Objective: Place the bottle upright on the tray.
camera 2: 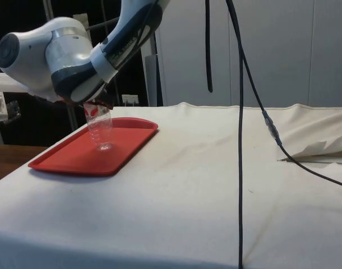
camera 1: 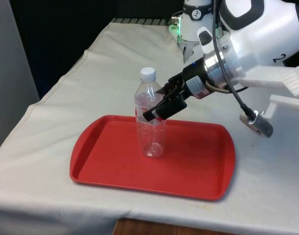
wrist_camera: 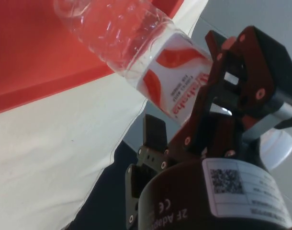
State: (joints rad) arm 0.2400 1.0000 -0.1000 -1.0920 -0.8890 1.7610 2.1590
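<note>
A clear plastic bottle (camera 1: pixel 151 134) with a white cap and a red-and-white label stands on the red tray (camera 1: pixel 198 161), near its middle. It stands upright, and its base rests on the tray floor. My black gripper (camera 1: pixel 157 111) comes in from the front view's right and is open around the bottle at label height. In the side view the bottle (camera 2: pixel 101 131) stands under the arm's wrist with its bottom on the tray (camera 2: pixel 70 159). The wrist view has the label of the bottle (wrist_camera: pixel 174 72) between the fingers (wrist_camera: pixel 154 130), with the tray (wrist_camera: pixel 31 57) beyond.
The tray lies near the table's front edge in the front view. White cloth (camera 1: pixel 105 63) stretches behind it and to both sides. A black cable with a grey connector (camera 1: pixel 257 122) hangs at the front view's right, just past the tray's corner.
</note>
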